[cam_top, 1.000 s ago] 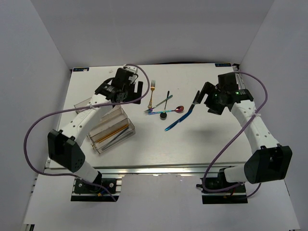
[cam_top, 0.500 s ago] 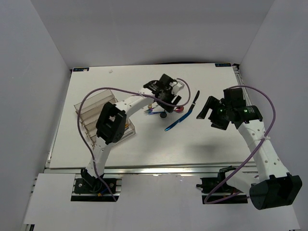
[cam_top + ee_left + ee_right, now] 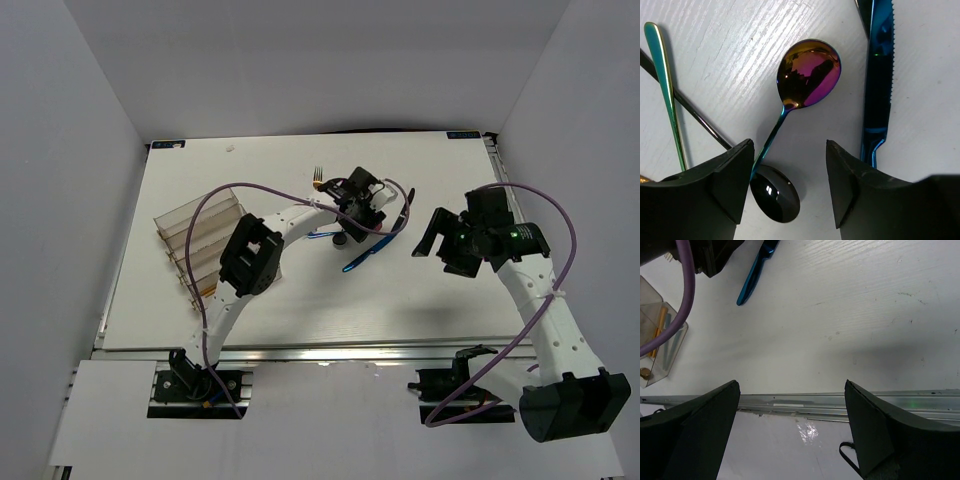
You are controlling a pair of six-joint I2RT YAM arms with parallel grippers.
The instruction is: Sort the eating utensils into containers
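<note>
The eating utensils lie in a loose pile mid-table. The left wrist view shows an iridescent purple spoon (image 3: 809,73), a black spoon bowl (image 3: 775,192), a blue knife (image 3: 877,75), a green-gold handle (image 3: 665,85) and a thin black stick (image 3: 700,122). My left gripper (image 3: 789,172) (image 3: 362,212) hovers low over them, open. The purple spoon's handle and the black bowl sit between its fingers, close to the left one. The clear container (image 3: 185,228) stands at the left. My right gripper (image 3: 438,242) hangs open and holds nothing.
A gold fork's tines (image 3: 318,175) poke out beyond the left arm. The blue knife's handle (image 3: 362,257) points toward the table's near side. In the right wrist view the container's corner (image 3: 657,352) holds a gold utensil, and the table's metal front rail (image 3: 805,402) runs below.
My left arm swung from over the container to the utensil pile, and its jaws narrowed. My right arm drew back toward the near right.
</note>
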